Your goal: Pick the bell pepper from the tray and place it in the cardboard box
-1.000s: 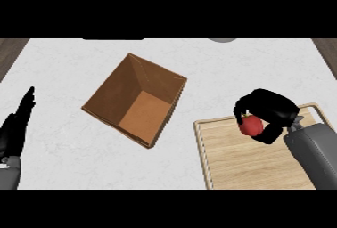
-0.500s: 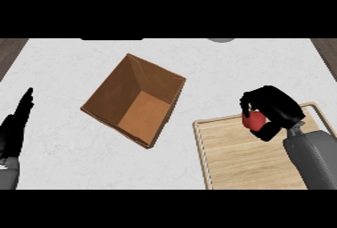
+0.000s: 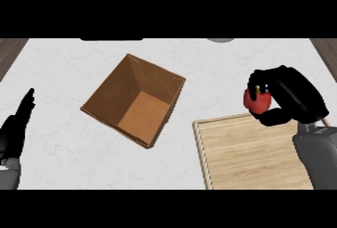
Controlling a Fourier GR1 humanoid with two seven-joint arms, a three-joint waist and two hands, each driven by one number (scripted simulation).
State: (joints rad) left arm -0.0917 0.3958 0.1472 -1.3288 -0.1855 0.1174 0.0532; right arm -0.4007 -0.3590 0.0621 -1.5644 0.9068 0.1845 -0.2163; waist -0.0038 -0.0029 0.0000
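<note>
While you look down at the counter [image 3: 79, 58], take the cardboard box [image 3: 135, 100] as your landmark: it lies open near the middle of the white marbled top, turned at an angle, and you can see its brown floor and inner walls with nothing inside. To the right of the box and nearer to you sits the wooden tray [image 3: 253, 156], its light boards bare where they show. The bell pepper [image 3: 256, 101] is red with a short greenish stem, and it is no longer on the boards; you see it right of the box, above the tray's far edge, with the right hand [image 3: 289, 95] curled round it, fingers and thumb clamped on its sides. Between pepper and box lies only open counter. Far left of the box, the left hand [image 3: 16, 129] rests by the edge, fingers straight and together, pointing up. You can read no writing or label anywhere.
</note>
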